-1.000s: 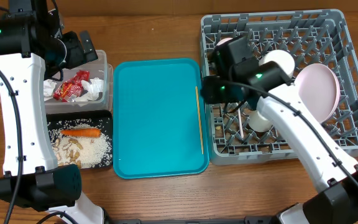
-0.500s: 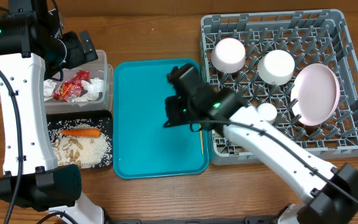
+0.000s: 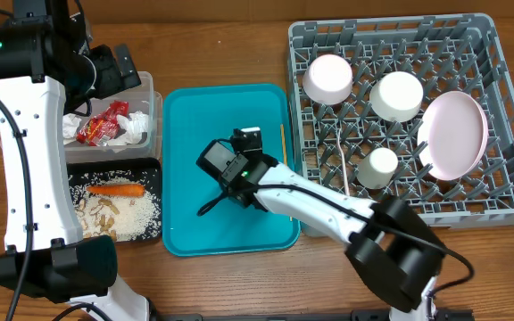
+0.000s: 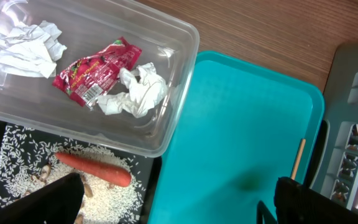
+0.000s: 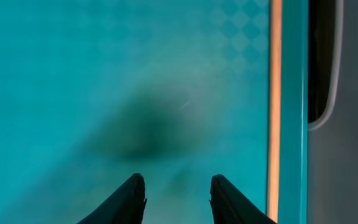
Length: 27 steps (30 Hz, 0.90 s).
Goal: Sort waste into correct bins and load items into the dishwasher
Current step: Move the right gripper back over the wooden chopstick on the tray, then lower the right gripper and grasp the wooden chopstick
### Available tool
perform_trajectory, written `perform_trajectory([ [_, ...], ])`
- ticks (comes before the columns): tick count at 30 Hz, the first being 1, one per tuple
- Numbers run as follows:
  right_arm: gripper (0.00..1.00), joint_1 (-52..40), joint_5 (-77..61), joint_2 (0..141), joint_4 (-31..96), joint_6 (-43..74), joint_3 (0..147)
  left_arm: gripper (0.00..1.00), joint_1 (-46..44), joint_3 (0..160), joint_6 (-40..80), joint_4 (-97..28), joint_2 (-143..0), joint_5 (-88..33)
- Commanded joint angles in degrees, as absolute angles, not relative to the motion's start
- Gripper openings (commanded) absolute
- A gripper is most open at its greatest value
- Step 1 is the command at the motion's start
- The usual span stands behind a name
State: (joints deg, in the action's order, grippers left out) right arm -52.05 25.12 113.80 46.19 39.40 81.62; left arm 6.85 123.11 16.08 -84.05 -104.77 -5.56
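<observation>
Above the tub (image 4: 123,134), my left tool (image 4: 182,200) hangs spread wide and empty, since wrapper (image 4: 95,71) and napkins (image 4: 135,93) are binned. My right tool (image 5: 176,183), part-open and empty, hovers low over the teal tray (image 5: 73,62), probably lining up for the chopstick (image 5: 274,93) along its right rim.

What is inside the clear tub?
A crumpled white napkin, a red snack wrapper and a second napkin lie in the clear tub. Its left end is cut off in the wrist view and covered by the left arm overhead.
</observation>
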Motion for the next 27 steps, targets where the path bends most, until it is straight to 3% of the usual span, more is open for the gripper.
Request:
perform_trajectory([
  [1, 0.39, -51.07, 29.52, 115.22, 45.47, 40.12, 81.36, 1.00, 6.72, 123.85, 15.84, -83.96, -104.68, -5.78],
  [27, 0.42, -40.62, 16.80, 115.22, 44.16, 33.82, 81.36, 1.00, 6.74, 123.85, 15.84, -83.96, -104.68, -5.78],
])
